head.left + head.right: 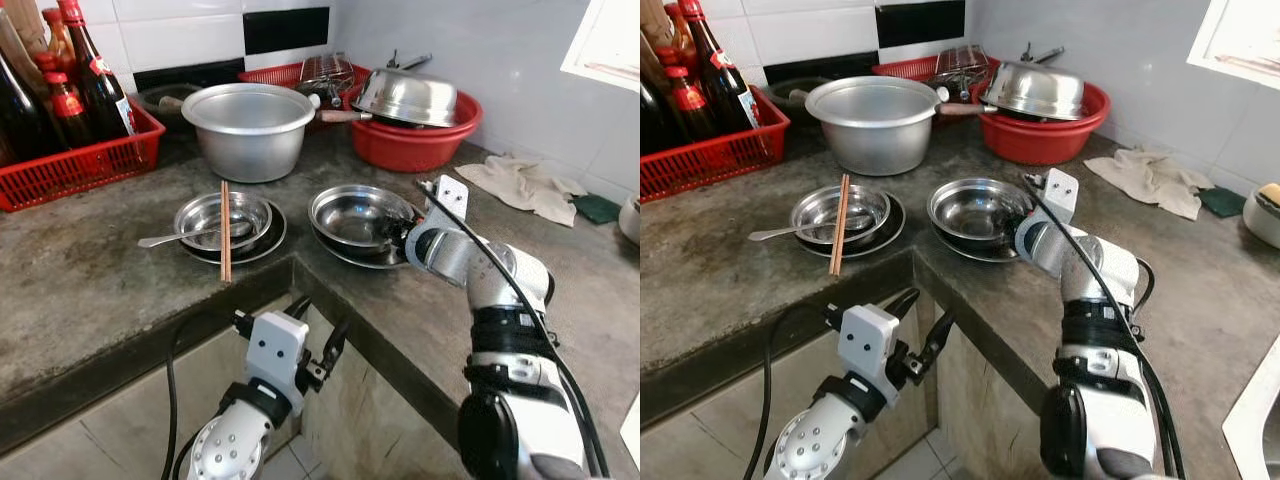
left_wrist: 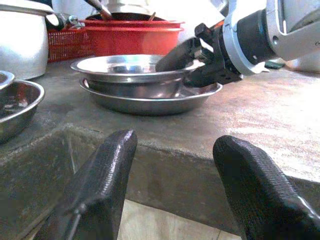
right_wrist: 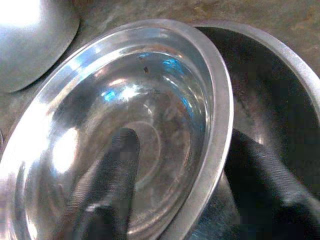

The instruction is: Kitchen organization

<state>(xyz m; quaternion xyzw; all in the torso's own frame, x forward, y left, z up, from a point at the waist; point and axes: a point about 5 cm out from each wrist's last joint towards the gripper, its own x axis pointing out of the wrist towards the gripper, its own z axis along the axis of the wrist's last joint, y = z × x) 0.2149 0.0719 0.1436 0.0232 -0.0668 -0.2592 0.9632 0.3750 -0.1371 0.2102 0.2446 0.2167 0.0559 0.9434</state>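
Right arm extended forward over the worktop (image 1: pixel 120 290), forearm running toward 11 o'clock, wrist bent. Right tool (image 3: pixel 175 190) straddles the rim of the steel bowl (image 3: pixel 150 100): one finger inside, one outside under the rim, open around it. Left arm low at 6 o'clock, below the worktop edge, wrist angled up. Left tool (image 2: pixel 172 170) fingers spread apart, holding nothing.

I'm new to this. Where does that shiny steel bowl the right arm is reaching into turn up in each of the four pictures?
Left eye view: steel bowl, centre, on its plate.
Right eye view: bowl, centre.
Left wrist view: bowl, seen side-on across the counter.
Right wrist view: bowl, close up, one finger inside its rim.
Shared landmark: the red basin.
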